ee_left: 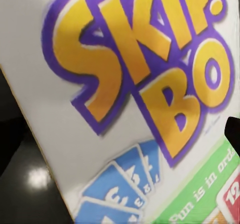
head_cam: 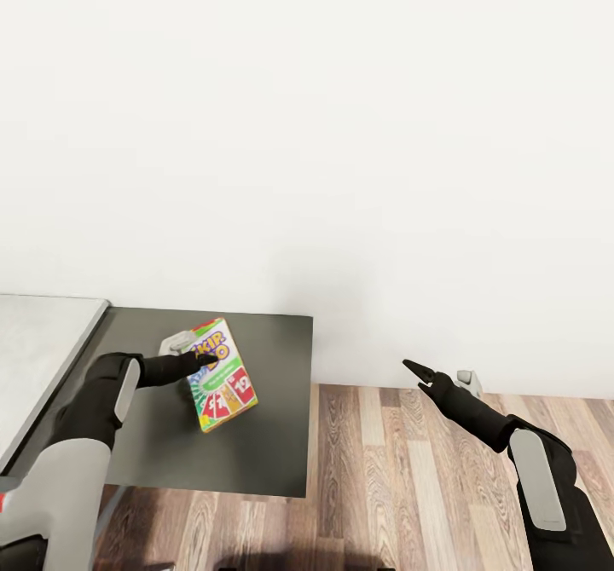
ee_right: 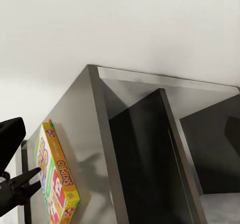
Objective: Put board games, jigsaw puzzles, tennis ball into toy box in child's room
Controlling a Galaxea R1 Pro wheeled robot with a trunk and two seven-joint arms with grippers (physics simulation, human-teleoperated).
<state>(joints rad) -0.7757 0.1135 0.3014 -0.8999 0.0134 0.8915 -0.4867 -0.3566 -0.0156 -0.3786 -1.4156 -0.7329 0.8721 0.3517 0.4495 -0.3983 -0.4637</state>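
Light was bright and even, washing the plain white wall [head_cam: 307, 111] nearly featureless. Soft shadows fell under the dark grey matte desk corner section [head_cam: 273, 435] onto the wood-plank floor [head_cam: 409, 486]. In the left wrist view, the pale green-banded board game box [ee_left: 125, 83] looked softly blurred, beside a small glare spot on the dark surface.
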